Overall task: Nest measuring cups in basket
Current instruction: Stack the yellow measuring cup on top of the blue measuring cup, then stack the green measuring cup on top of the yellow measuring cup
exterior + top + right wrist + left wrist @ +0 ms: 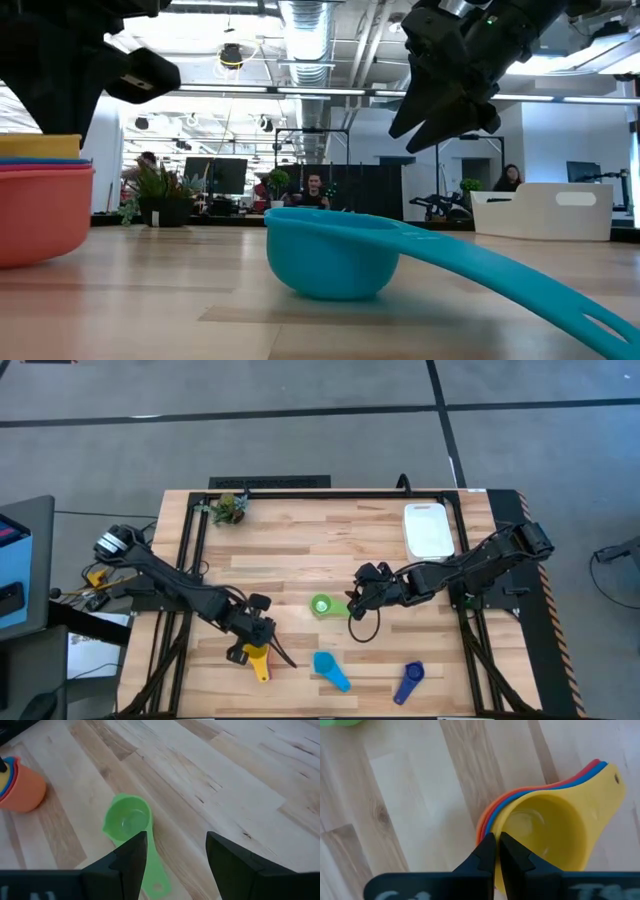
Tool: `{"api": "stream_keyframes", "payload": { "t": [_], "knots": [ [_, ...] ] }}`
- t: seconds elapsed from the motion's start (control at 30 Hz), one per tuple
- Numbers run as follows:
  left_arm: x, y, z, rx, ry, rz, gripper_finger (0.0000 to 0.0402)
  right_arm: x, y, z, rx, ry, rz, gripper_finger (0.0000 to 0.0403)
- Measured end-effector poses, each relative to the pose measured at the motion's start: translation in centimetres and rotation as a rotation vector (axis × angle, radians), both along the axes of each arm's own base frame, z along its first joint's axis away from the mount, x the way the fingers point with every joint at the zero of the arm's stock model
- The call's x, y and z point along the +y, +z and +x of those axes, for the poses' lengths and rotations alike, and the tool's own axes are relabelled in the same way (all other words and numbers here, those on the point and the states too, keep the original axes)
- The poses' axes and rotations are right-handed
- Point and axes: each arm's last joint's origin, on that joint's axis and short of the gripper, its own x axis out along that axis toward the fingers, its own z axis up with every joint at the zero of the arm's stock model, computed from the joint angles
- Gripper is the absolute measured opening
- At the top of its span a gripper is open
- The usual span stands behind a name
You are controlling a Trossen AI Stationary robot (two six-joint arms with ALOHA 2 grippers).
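Observation:
Several measuring cups sit nested as one stack (545,825), yellow innermost inside blue, red and orange ones, near the table's near-left part (260,660). My left gripper (497,840) is shut at the stack's rim. The stack's bowl rests on the table (40,210). A green cup (127,822) lies at mid-table (322,604). My right gripper (177,850) hovers open just right of it, its fingers on either side of the green handle's end without touching. A light blue cup (330,668) and a dark blue cup (408,682) lie near the near edge. The white basket (428,530) sits far right. My left gripper is at the rim of the nested stack (492,822) on the side away from the handles, its fingertips together at the yellow cup's edge. The fingers come from above, pointing down. The stack stands upright with its bowl on the table.
A small green plant (232,508) stands at the far-left corner. A dark metal frame (300,490) runs along the far and side edges. Bare wood lies between the green cup and the basket. In the low view the light blue cup (330,255) sits close in front.

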Motion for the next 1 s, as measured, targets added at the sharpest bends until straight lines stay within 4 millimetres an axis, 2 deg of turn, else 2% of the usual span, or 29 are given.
{"api": "stream_keyframes", "payload": {
  "t": [0.4, 0.8, 0.87, 1.0],
  "knots": [
    [0.2, 1.0, -0.3, -0.034, 0.035, -0.038, 0.0006, 0.0, 0.0, 0.0, 0.003, 0.009, 0.014, 0.0225],
    [0.2, 1.0, -0.4, -0.025, 0.077, -0.054, 0.0146, 0.1, 0.0, 0.0, 0.002, 0.011, 0.016, 0.0225],
    [0.2, 1.2, -0.2, -0.039, 0.081, -0.051, 0.0160, 0.1, 0.0, 0.0, 0.002, 0.011, 0.016, 0.0225],
    [0.2, 2.3, 0.7, -0.193, 0.140, -0.025, 0.0168, 0.1, 0.0, 0.1, -0.007, 0.013, 0.018, 0.0225]
  ]
}}
